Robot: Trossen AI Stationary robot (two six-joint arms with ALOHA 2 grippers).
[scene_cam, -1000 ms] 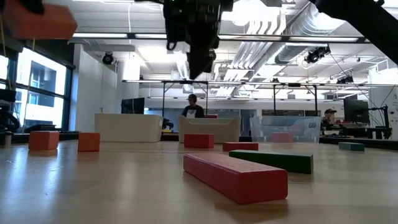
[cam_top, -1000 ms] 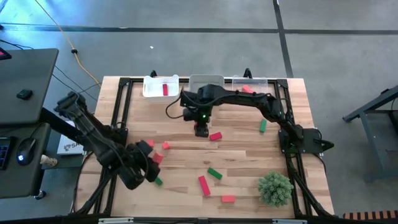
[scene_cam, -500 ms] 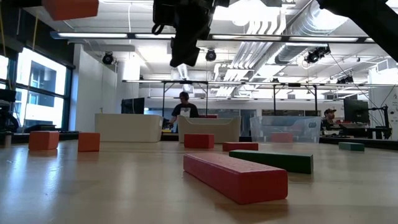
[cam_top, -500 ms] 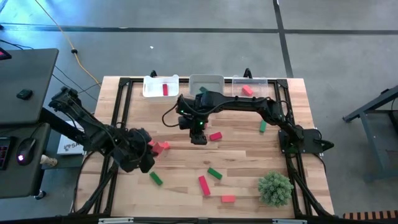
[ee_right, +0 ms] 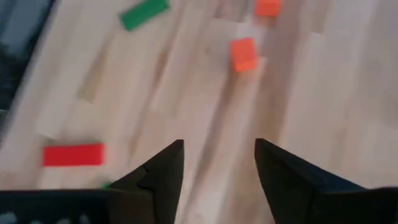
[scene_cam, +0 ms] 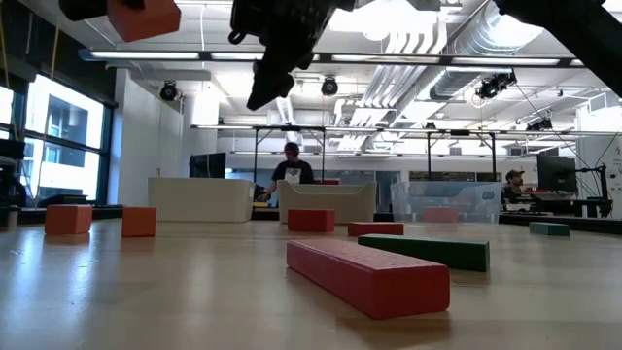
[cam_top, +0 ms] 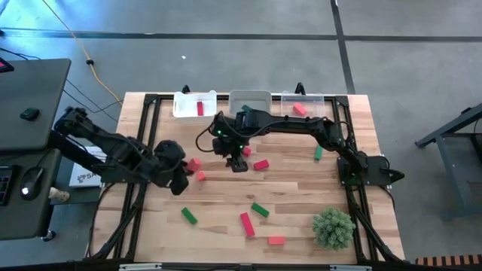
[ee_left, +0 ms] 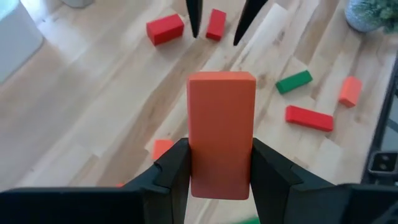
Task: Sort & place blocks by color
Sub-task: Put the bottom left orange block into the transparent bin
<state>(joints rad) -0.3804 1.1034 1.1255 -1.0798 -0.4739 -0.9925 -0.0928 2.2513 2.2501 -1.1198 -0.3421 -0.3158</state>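
My left gripper is over the table's left half, shut on a coral orange-red oblong block, which also shows high up in the low view. My right gripper hangs open above the table's middle with nothing between its fingers, just left of a red block lying flat on the wood. More red, green and coral blocks lie flat on the table, among them a green one and a long red one. A coral cube lies beside the left gripper. My left gripper pinches the oblong block's two long sides between its two fingers, at the end nearer the wrist. The fingers slant downward and lie along the block, whose other end sticks out ahead of them. The block is lifted clear of the table.
Three bins stand along the far edge; the left one holds a red block, the right one a coral block. A bushy green plant stands at the near right. A green block lies by the right arm.
My left gripper has carried the coral block up and toward the table's far edge, rolling its wrist on the way; the block stays lifted clear. My right gripper has kept nearly in place but has tipped from pointing straight down to a slant.
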